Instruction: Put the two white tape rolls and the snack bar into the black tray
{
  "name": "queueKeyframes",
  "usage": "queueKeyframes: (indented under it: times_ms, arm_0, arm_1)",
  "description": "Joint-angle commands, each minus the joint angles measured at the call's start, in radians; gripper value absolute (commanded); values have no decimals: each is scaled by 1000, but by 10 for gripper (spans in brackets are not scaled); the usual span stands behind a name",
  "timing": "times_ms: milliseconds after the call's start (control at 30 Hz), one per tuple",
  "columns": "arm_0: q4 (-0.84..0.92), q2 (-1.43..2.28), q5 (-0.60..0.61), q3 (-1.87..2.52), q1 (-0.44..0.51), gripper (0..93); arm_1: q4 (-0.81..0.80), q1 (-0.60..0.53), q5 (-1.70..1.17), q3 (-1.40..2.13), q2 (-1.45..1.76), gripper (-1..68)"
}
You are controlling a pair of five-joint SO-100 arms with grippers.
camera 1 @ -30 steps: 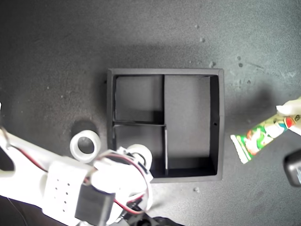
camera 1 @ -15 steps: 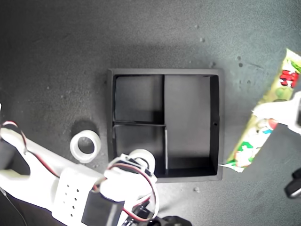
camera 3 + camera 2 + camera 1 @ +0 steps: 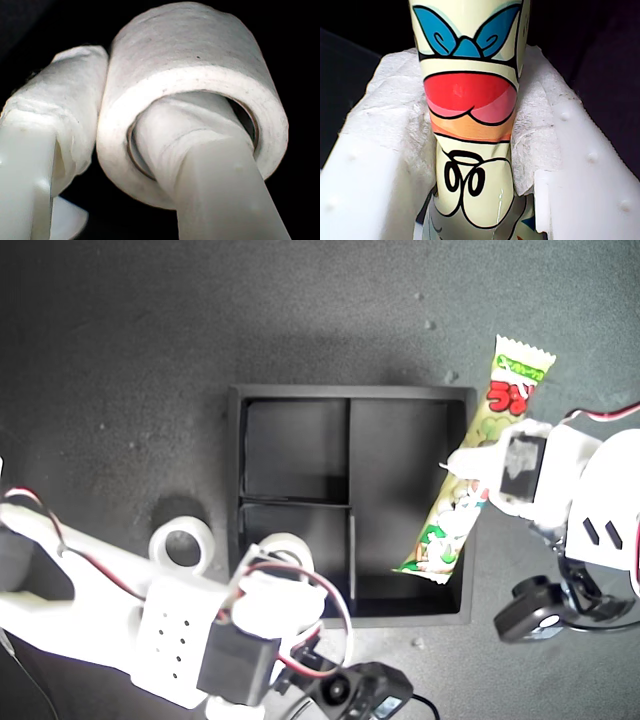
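Observation:
The black tray (image 3: 350, 393) sits mid-table in the exterior view. My first gripper (image 3: 480, 465), at that view's right, is shut on the snack bar (image 3: 447, 530), which slants across the tray's right wall with its lower end over the long compartment. In the first wrist view the snack bar (image 3: 470, 100) is squeezed between padded fingers (image 3: 385, 120). My second gripper (image 3: 280, 565) is shut on a white tape roll (image 3: 287, 545) at the tray's near-left compartment. In the second wrist view one finger (image 3: 200, 150) passes through the tape roll (image 3: 190, 65). The other tape roll (image 3: 182, 548) lies left of the tray.
The dark speckled table (image 3: 120, 360) surrounds the tray. The second arm's white body (image 3: 100, 610) fills the exterior view's lower left, with its black camera (image 3: 360, 692) below the tray. The first arm's body (image 3: 600, 510) stands at the right edge.
My first gripper has carried the snack bar leftward from the exterior view's right edge, and its lower end now hangs over the tray's long compartment. The second arm shifted slightly with its roll.

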Motion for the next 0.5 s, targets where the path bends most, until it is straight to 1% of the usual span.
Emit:
queueKeyframes:
  times_ms: [0,67,100,133,167,200,233,333,467]
  arm_0:
    - [18,-23,23,-100,-5,0]
    - [18,-52,26,-147,8,20]
    - [18,-58,26,-167,15,42]
    - [18,-61,29,-186,23,62]
    - [18,-63,35,-198,32,77]
    - [18,-52,37,-196,40,90]
    - [18,-31,37,-175,44,96]
    - [18,66,5,-48,48,107]
    - [18,178,-41,101,43,113]
  arm_1:
    - [-20,6,11,-44,6,-1]
    - [-20,0,14,-38,2,1]
    - [-18,-6,14,-38,-2,24]
    - [-12,-12,14,-38,-6,81]
    - [0,-20,11,-44,-17,155]
    - [26,-31,9,-66,-35,205]
    - [57,-38,8,-100,-64,224]
    - [132,-60,8,-198,-147,224]
    - [152,-75,17,-216,-169,219]
